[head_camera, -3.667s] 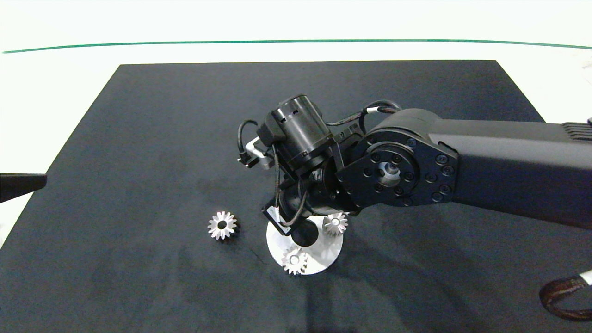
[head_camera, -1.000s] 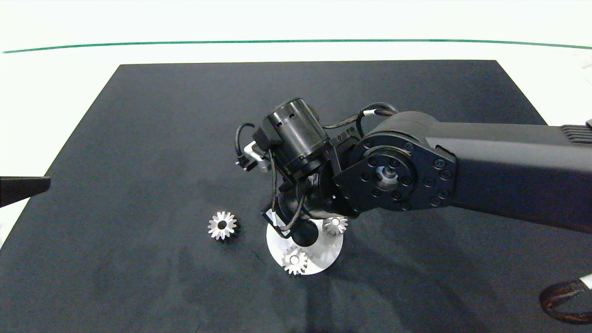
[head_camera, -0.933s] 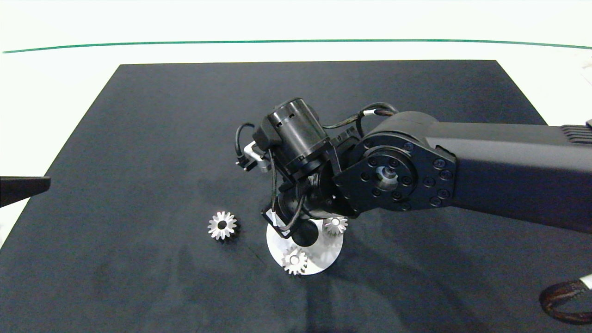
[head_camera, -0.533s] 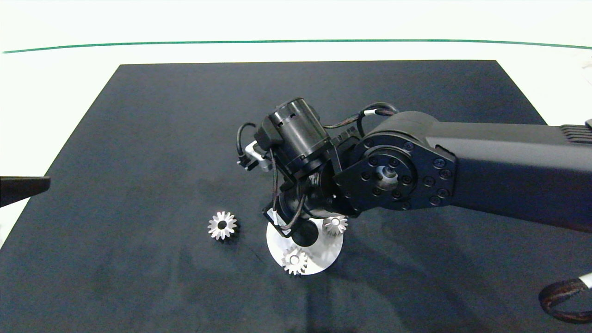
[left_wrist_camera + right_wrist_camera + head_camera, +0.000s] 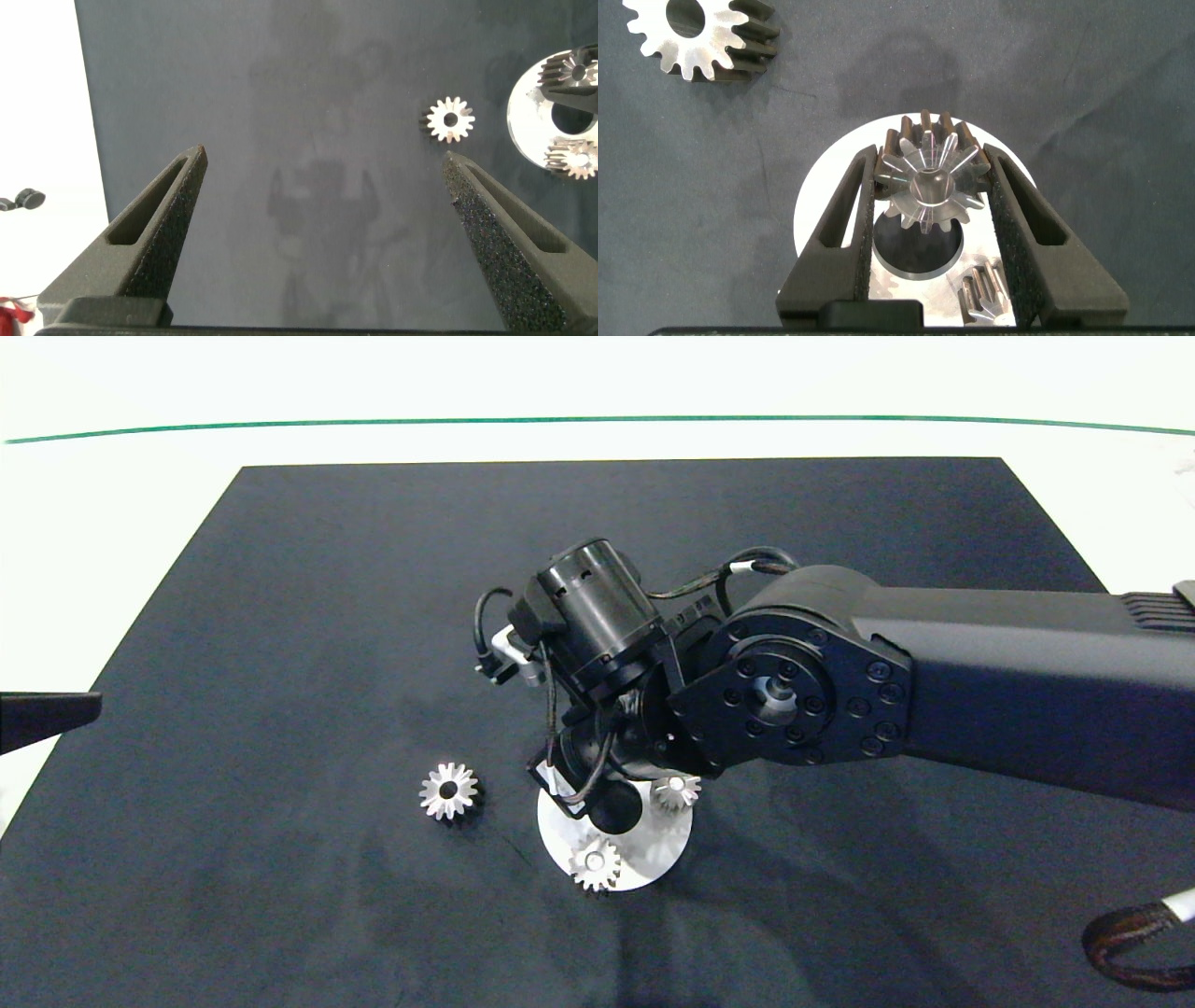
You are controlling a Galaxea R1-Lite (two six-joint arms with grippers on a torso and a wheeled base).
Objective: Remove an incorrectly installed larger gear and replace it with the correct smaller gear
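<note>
Two gears (image 5: 595, 863) sit on the white disc (image 5: 653, 854), one at its near edge, the other (image 5: 676, 791) at its right edge. I take the disc as reference.

Right tool (image 5: 931, 198) is over the disc's far left edge, fingers (image 5: 852, 210) closed on the small gear (image 5: 929, 182). I see that gear tip toward the wrist camera, held between the pads, beside a dark round hole (image 5: 915, 250) in the disc. I can't tell whether it touches the disc. From the head view the right arm (image 5: 934, 681) hides the tool and the held gear.

Big gear (image 5: 449, 791) lies flat on the black mat (image 5: 280, 616), left of the disc, clear of it, bore up. Right wrist view shows it (image 5: 696, 35) too, apart from the disc (image 5: 827, 191).

Left tool (image 5: 322, 173) hangs over bare mat well left of the disc, fingers (image 5: 154, 215) spread wide, holding nothing. Its wrist view shows the big gear (image 5: 450, 119) and the disc (image 5: 533, 131) beyond the fingertips. In the head view only the left arm's dark tip (image 5: 47, 714) shows, at the table's left edge.
</note>
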